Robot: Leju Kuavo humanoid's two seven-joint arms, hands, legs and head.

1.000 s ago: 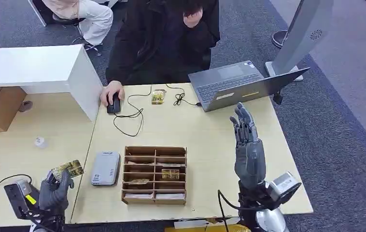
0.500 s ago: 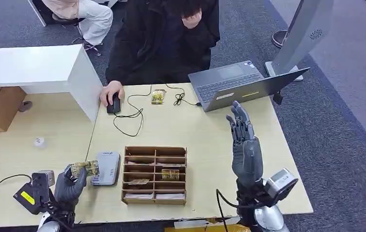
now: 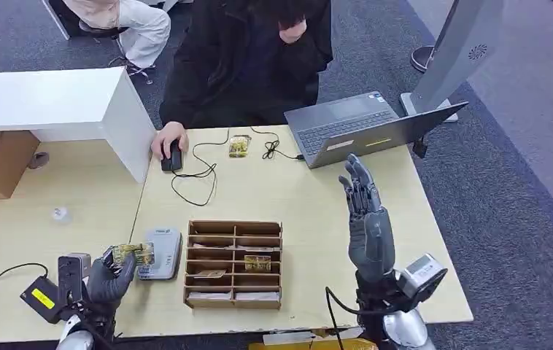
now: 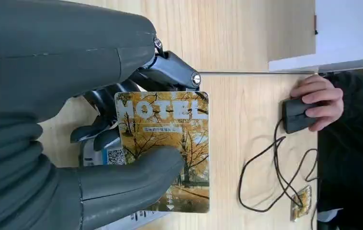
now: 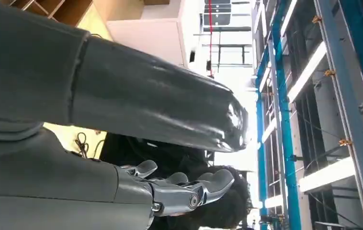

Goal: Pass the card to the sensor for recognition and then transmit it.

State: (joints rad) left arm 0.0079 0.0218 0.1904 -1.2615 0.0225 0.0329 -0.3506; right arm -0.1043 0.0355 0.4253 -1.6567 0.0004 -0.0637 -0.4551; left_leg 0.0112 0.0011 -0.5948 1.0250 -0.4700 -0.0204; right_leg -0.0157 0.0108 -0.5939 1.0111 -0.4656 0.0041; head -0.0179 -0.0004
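Yellow trees and the word HOTEL show on the card (image 4: 163, 148) that my left hand (image 3: 107, 281) pinches between thumb and fingers, face up and lying close to flat, just over the left edge of the grey sensor box (image 3: 160, 254) beside the wooden tray (image 3: 234, 264). Its long side runs across the table (image 3: 295, 197), with the free end pointing toward the tray. My right hand (image 3: 367, 219) stands upright over the table, fingers spread, holding nothing.

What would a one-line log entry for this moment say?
left robot hand: holds hotel card over grey card reader | right robot hand: raised, fingers apart, nothing held | person's hand: on mouse
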